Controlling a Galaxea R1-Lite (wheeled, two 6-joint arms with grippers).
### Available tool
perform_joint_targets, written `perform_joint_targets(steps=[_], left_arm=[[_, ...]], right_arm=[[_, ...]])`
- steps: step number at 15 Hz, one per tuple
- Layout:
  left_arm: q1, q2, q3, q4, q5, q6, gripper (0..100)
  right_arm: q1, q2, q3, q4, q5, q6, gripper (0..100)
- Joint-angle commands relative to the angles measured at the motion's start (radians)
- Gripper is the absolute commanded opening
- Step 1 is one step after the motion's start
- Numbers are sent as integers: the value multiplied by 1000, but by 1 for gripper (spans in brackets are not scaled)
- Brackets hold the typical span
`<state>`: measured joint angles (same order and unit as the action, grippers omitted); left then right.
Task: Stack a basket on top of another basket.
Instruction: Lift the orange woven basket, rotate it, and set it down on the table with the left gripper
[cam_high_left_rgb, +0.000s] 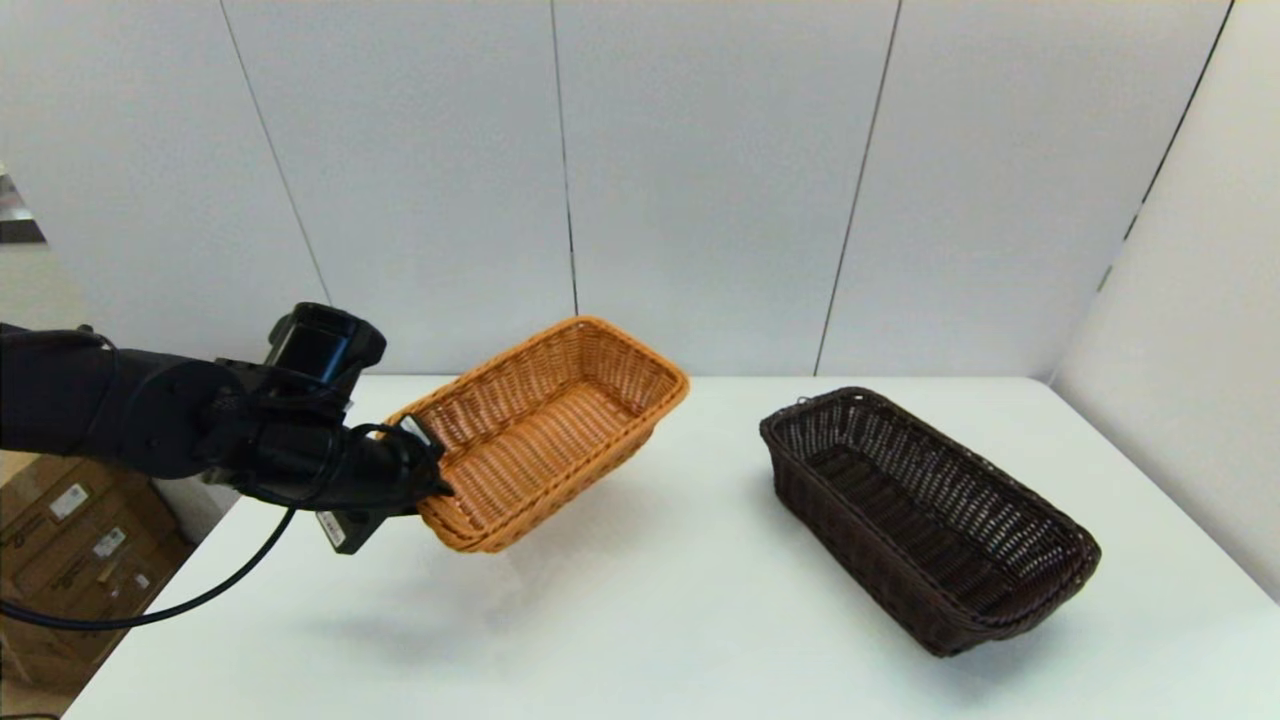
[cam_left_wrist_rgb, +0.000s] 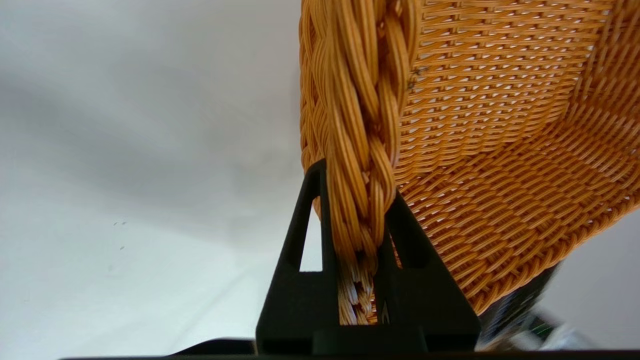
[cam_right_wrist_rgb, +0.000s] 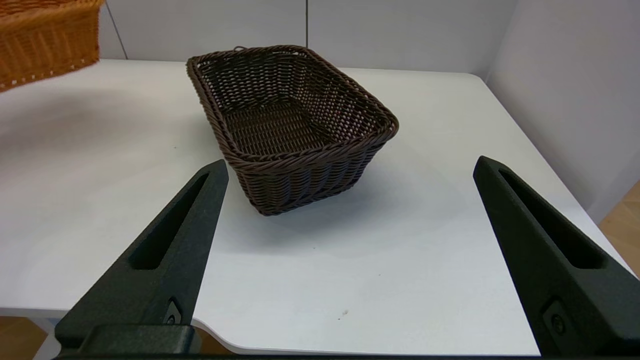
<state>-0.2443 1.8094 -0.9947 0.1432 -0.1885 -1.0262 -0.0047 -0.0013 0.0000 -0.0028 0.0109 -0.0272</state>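
The orange-tan woven basket (cam_high_left_rgb: 550, 430) hangs tilted above the left half of the white table (cam_high_left_rgb: 650, 620), its far end higher than its near end. My left gripper (cam_high_left_rgb: 425, 470) is shut on the braided rim of its near short end. In the left wrist view the rim (cam_left_wrist_rgb: 360, 125) runs up between the two black fingers (cam_left_wrist_rgb: 305, 235). The dark brown basket (cam_high_left_rgb: 925, 515) rests empty on the table at the right, a wide gap away. My right gripper (cam_right_wrist_rgb: 350, 162) stands open near the table's front edge, facing the dark brown basket (cam_right_wrist_rgb: 285, 125), with the orange basket (cam_right_wrist_rgb: 45, 40) farther off.
Grey wall panels close off the back and right of the table. Cardboard boxes (cam_high_left_rgb: 70, 540) sit on the floor past the table's left edge. A black cable (cam_high_left_rgb: 200, 590) hangs from the left arm.
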Motion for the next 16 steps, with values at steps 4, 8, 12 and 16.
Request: perform_joint_targets(steps=[4,8,12,16], left_arm=[[-44,-81,87,12,-85,215,0],[-55,-84,82,92,-184,367,0],[-61,-41,77,131,-184,488,0],[-56,13,27,185,-186,574,0]], right_arm=[[0,0,0,0,1,0,100],[0,0,2,0,1,0,100],[0,0,2,0,1,0,100],[0,0,2,1,1,0,100]])
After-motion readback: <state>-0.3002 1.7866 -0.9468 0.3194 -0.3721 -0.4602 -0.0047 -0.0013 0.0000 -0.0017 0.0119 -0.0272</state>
